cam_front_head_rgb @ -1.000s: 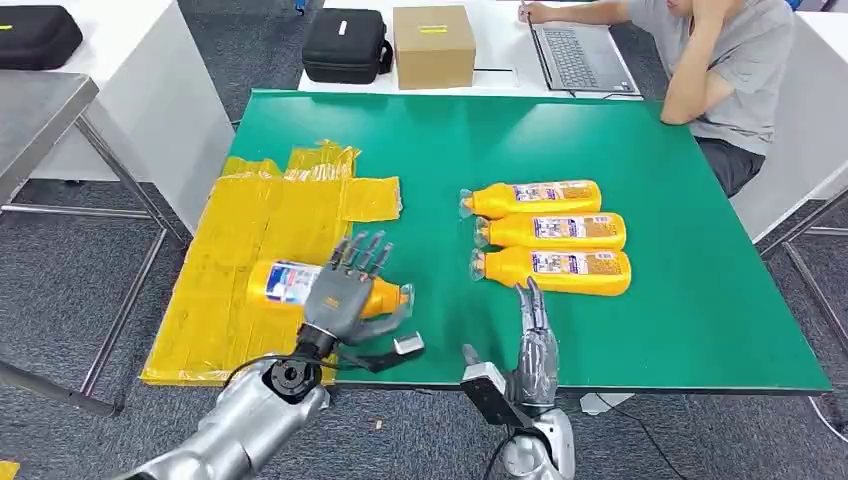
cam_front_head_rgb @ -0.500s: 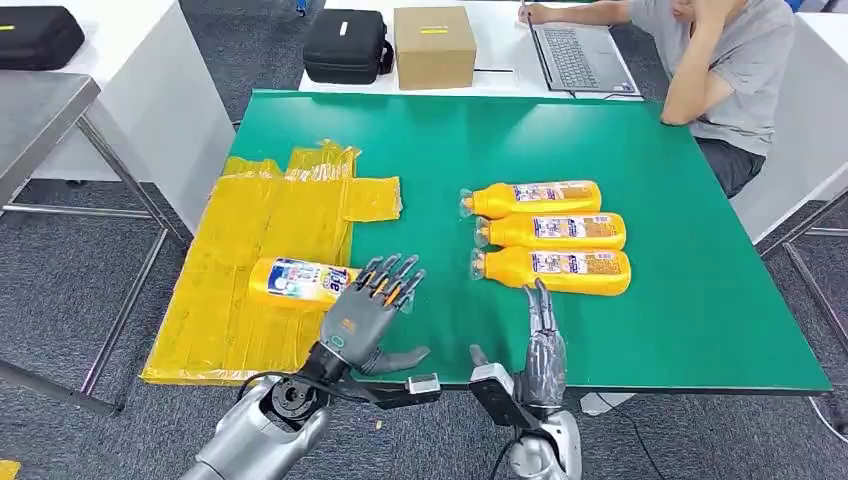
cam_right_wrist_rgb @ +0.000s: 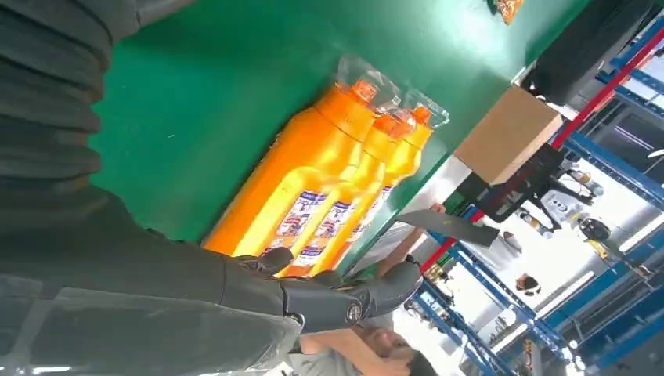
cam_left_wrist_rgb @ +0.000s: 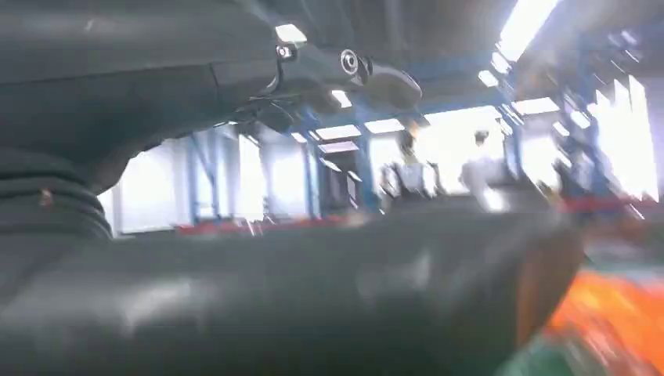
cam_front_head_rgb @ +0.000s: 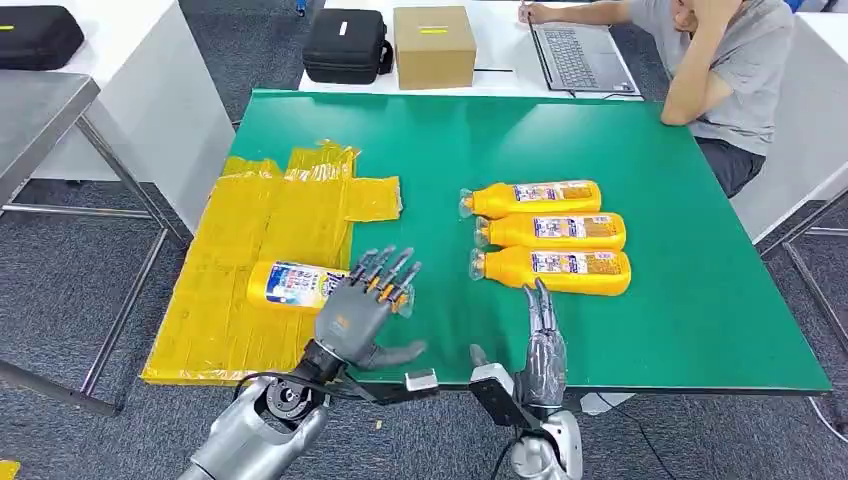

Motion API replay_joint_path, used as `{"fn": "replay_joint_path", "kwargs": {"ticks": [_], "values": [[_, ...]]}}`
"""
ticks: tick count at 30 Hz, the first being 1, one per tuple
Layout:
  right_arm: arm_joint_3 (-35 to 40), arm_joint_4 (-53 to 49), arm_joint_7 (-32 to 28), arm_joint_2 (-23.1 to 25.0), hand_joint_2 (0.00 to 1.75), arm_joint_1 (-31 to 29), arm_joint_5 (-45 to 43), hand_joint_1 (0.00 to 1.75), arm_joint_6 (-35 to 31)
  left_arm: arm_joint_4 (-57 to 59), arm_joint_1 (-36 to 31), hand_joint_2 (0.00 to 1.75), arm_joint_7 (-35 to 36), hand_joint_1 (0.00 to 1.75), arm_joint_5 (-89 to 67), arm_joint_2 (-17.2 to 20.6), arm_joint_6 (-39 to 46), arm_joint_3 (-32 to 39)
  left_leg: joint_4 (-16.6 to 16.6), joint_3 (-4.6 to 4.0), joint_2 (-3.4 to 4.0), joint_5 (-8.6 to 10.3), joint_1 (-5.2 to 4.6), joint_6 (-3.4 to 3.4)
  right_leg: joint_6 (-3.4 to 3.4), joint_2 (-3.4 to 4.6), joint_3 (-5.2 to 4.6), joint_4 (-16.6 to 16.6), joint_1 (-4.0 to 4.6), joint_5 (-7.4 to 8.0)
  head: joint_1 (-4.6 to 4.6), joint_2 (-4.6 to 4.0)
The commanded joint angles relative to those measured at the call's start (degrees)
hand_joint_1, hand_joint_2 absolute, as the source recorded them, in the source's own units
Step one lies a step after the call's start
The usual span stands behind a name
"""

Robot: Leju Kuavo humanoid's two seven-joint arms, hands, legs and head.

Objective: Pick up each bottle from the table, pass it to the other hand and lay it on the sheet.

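Green matte table (cam_front_head_rgb: 640, 150) noted, flat and rectangular, with a crinkled yellow plastic sheet (cam_front_head_rgb: 250, 240) spread over its left portion and overhanging the near-left edge; surface of the sheet wrinkled and glossy, outline irregular with a ragged far edge. One orange bottle (cam_front_head_rgb: 295, 283) lying on its side on the sheet, white and blue label facing up, neck end toward the table's middle and partly hidden behind the left hand (cam_front_head_rgb: 358, 312). Left hand raised just in front of that bottle, dark fingers (cam_front_head_rgb: 385, 268) spread apart and fanned upward, thick grey thumb (cam_front_head_rgb: 395, 353) out to the side, nothing gripped; contact with the bottle not determinable. Silver metallic forearm below it, black cable at the wrist. Three further orange bottles (cam_front_head_rgb: 552, 232) lying side by side in a tight row on the bare green surface right of centre, touching one another, necks wrapped in clear film pointing toward the sheet, printed labels up. In the right wrist view same three bottles (cam_right_wrist_rgb: 329, 184) seen close, smooth glossy plastic, tapered shoulders. Right hand (cam_front_head_rgb: 543, 345) at the near table edge just short of the nearest bottle of the row, fingers straight, together and pointing away, empty. Beyond the table: brown cardboard box (cam_front_head_rgb: 433, 45), black soft case (cam_front_head_rgb: 346, 44), open laptop (cam_front_head_rgb: 583, 57), seated person (cam_front_head_rgb: 720, 70) in grey.
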Motion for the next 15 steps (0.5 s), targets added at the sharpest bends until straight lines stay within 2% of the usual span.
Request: {"fn": "replay_joint_path", "kwargs": {"ticks": [1,2,4,5,8,12,15], "values": [[1.57,-10.36,0.00,1.53,1.75,0.58,-1.43,0.00,0.00,-3.37,-2.97,1.75,-1.77,0.00,4.15,-1.06,12.58,12.96,0.09,0.11,0.09,-0.10,0.02,-0.13,-0.12,0.01,0.06,0.14,0.03,-0.11,0.00,0.00],[2.05,-11.55,0.00,1.62,1.75,0.78,-1.31,0.00,0.00,-3.63,-2.58,1.75,-3.19,0.00,6.01,-1.56,12.58,14.39,0.14,-0.01,0.12,-0.10,0.02,-0.10,-0.09,0.05,-0.06,0.17,0.03,-0.09,0.02,0.00],[4.18,-14.38,0.00,1.20,1.75,1.21,-2.00,0.00,0.00,-5.72,-1.41,1.75,-11.37,0.00,12.42,-3.32,12.58,18.68,0.15,0.06,0.13,-0.13,0.03,-0.12,-0.10,0.05,0.00,0.20,0.04,-0.12,0.00,0.00],[10.41,-21.03,0.00,-1.70,1.75,2.31,-7.19,0.00,0.00,-0.07,-0.65,1.75,-31.89,0.00,30.53,-8.82,12.58,27.63,0.10,0.08,0.12,-0.11,0.02,-0.11,-0.09,0.05,0.01,0.18,0.03,-0.11,-0.02,0.00],[12.44,-24.41,0.00,-2.30,1.75,3.93,-7.36,0.00,0.00,3.77,-0.53,1.75,-41.94,0.00,37.46,-12.03,12.58,32.16,0.03,0.10,0.04,-0.06,0.01,-0.06,-0.05,-0.02,0.07,0.07,0.01,-0.08,0.00,0.00],[15.06,-26.14,0.00,-3.38,1.75,3.37,-9.92,0.00,0.00,6.41,-1.21,1.75,-41.94,0.00,57.30,-7.64,12.58,20.51,-0.03,0.23,0.06,-0.08,-0.02,-0.07,-0.06,-0.01,0.18,0.04,-0.01,-0.11,0.00,0.00],[16.32,-26.17,0.00,-3.87,1.75,2.82,-11.38,0.00,0.00,9.12,-2.24,1.75,-41.94,0.00,60.72,-6.90,12.58,18.49,-0.03,0.27,-0.07,-0.07,-0.01,-0.11,-0.09,-0.14,0.25,0.03,0.01,-0.13,0.02,0.00]]}}
